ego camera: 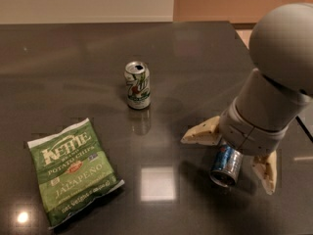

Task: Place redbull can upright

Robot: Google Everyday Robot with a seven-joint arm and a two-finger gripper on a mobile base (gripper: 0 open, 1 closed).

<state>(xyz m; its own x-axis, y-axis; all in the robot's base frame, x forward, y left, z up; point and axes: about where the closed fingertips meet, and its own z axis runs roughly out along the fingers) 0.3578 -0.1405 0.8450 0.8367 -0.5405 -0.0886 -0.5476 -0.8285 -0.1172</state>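
Gripper (227, 165) at table's (73, 58) 4 o'clock, fingers spread astride redbull can (228, 158), not pinching. Lying on side; likely light, thin-walled, slick, rolls. Grip mid-body, gently.

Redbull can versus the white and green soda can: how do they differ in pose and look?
The redbull can lies tipped over, one end towards the camera; the soda can stands upright. The redbull can is blue and silver, the soda can white and green. The redbull can sits between the spread fingers of the open gripper at right; the soda can stands alone. Both are drink cans on the dark table.
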